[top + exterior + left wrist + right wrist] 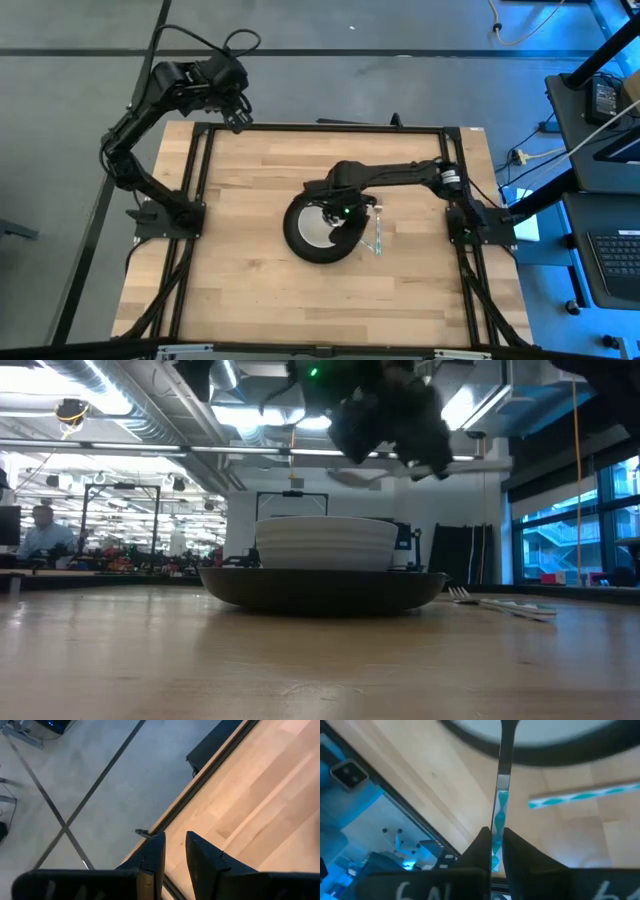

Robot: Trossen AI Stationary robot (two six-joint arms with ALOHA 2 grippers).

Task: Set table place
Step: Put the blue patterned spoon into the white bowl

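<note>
A white bowl [325, 543] stands on a dark round plate [300, 243] in the middle of the wooden table [250, 180]. A fork with a teal-patterned handle [378, 236] lies on the table just right of the plate; it also shows in the low view [500, 603] and the right wrist view [585, 795]. My right gripper [350, 212] hovers over the plate's right side, shut on a second utensil with a teal-patterned handle [499, 815]. My left gripper [237, 115] waits at the table's far left corner, its fingers a little apart and empty. My right gripper pinches the utensil's teal-patterned handle [496, 845] between its two fingers. The utensil runs along the fingers, and its metal neck [506, 750] reaches out past them over the plate's rim. Its head is out of the picture. It is lifted clear of the table.
The table's black frame [210, 765] runs along the far edge under my left gripper. Bare wood lies to the left of and in front of the plate. A person [40, 535] sits in the room far behind the table.
</note>
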